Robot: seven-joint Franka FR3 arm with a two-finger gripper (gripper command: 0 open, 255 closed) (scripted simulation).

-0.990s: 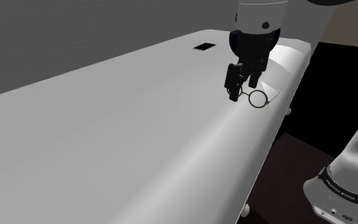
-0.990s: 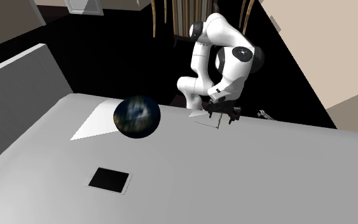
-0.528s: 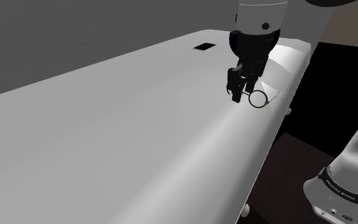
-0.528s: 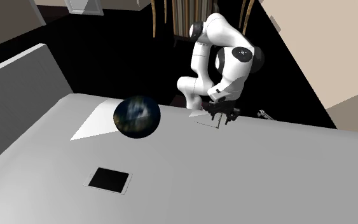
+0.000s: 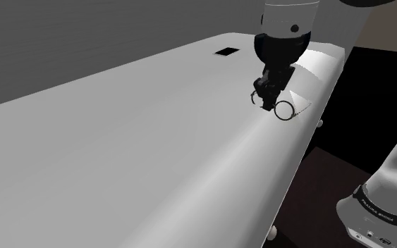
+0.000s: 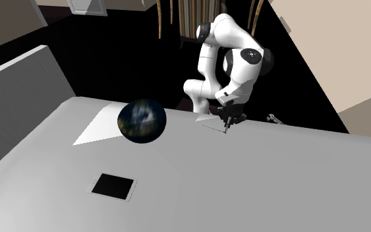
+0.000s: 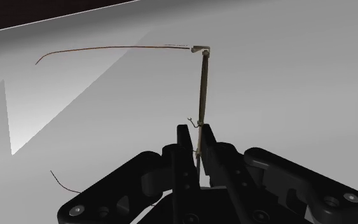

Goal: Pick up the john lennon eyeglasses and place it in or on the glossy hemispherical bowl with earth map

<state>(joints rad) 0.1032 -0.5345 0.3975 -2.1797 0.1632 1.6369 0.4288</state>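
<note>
The thin wire round-lens eyeglasses [image 5: 285, 110] lie on the pale table [image 5: 119, 141] near its rounded edge. My black gripper [image 5: 266, 98] points down onto them, shut on the frame beside one lens. In the wrist view the fingertips [image 7: 184, 135] pinch the glasses' rim [image 7: 202, 83] between them, and one temple arm [image 7: 114, 48] stretches away across the tabletop. The glossy dark bowl with the earth map [image 6: 142, 120] stands on the table well off to the second exterior view's left of the gripper [image 6: 228, 122].
A black square [image 6: 113, 186] is set into the tabletop in front of the bowl in the second exterior view, also seen far back in the shoulder view as a black square [image 5: 226, 51]. The table edge [image 5: 309, 134] drops off close beside the glasses. My stand [image 5: 380, 208] is at lower right.
The fingers have come together from wide open onto the eyeglasses' frame. The glasses shifted slightly on the table; the arm itself stayed in place.
</note>
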